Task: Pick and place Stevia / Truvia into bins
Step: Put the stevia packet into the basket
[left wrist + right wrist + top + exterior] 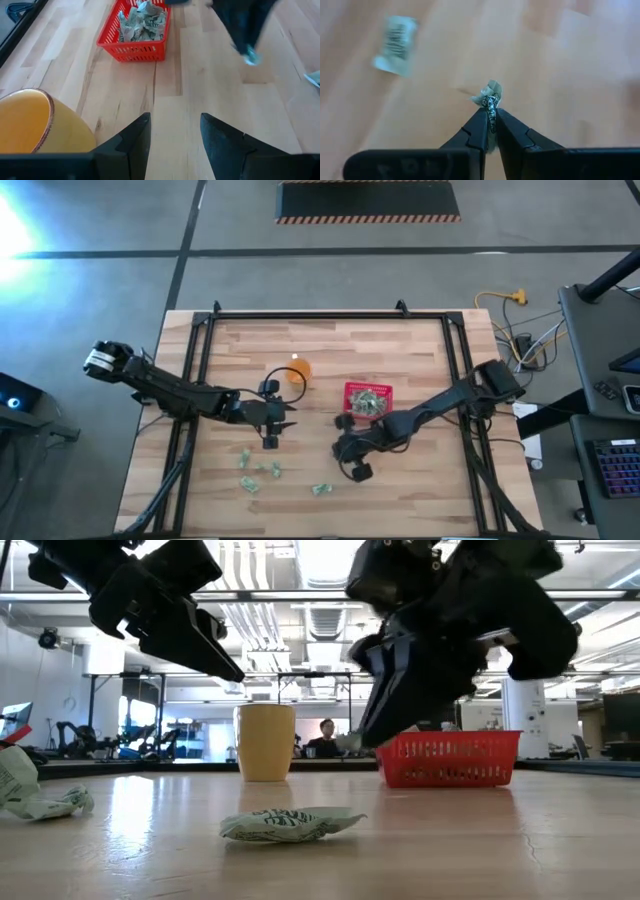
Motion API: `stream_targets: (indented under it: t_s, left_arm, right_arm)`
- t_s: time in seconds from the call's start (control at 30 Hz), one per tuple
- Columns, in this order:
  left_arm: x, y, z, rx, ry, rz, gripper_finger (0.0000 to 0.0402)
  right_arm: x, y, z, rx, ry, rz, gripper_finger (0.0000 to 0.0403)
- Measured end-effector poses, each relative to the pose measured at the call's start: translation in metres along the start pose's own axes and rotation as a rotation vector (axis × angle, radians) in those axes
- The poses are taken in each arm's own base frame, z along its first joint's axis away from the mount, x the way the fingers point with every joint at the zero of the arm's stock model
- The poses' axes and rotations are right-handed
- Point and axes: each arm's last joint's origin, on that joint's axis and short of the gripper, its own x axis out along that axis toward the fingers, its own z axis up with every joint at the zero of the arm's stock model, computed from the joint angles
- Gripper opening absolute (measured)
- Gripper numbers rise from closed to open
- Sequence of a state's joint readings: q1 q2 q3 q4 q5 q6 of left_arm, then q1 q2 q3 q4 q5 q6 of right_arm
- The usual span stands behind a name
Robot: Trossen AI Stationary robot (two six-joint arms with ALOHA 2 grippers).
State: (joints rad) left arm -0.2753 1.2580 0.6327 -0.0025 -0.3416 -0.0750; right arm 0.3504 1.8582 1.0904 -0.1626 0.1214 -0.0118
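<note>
Small green-and-white Stevia packets lie flat on the wood table near its front edge [258, 468], [320, 488]; in the low view, one [285, 824] lies close to the camera. The red basket [368, 400] holds several packets [142, 22]. My right gripper [491, 112] is shut on one crumpled packet [491, 97] just to the near-left of the basket [450, 758], above the table. My left gripper [175, 130] is open over bare wood, beside the yellow cup [35, 125], pointing toward the basket. My right gripper pinches a crumpled packet between its two fingertips [482, 120]; a bunched end of the paper [492, 92] sticks out past the tips. The packet is lifted clear of the table [350, 743] and hangs at the fingers' ends [250, 57].
The yellow cup [297, 370] stands upright left of the basket, between the two arms. Another loose packet [395, 44] lies on the wood below the right gripper, and one [30, 790] at the low view's left. A black frame [300, 318] borders the table.
</note>
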Motion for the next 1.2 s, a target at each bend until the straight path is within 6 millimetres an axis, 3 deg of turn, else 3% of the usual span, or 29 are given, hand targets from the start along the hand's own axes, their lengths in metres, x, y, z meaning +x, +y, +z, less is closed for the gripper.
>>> stream_targets:
  t_s: [0.33,0.6,0.87,1.0,1.2]
  left_arm:
    - [0.000,0.000,-0.002,0.006,0.016,0.001,0.0155]
    - [0.000,0.000,-0.002,0.007,0.016,0.001,0.0155]
    - [0.000,0.000,-0.002,0.007,0.016,0.001,0.0155]
    - [0.000,0.000,-0.002,0.007,0.016,0.001,0.0155]
    - [0.000,0.000,-0.002,0.007,0.016,0.001,0.0155]
  right_arm:
    - [-0.048,-0.016,-0.028,0.164,0.135,-0.394,0.0028]
    - [-0.078,-0.023,-0.048,0.299,0.069,-0.548,0.0028]
    - [-0.080,-0.026,-0.078,0.363,0.049,-0.665,0.0028]
    - [-0.079,-0.026,-0.081,0.350,0.049,-0.695,0.0038]
    - [-0.078,-0.026,-0.080,0.328,0.045,-0.692,0.0087]
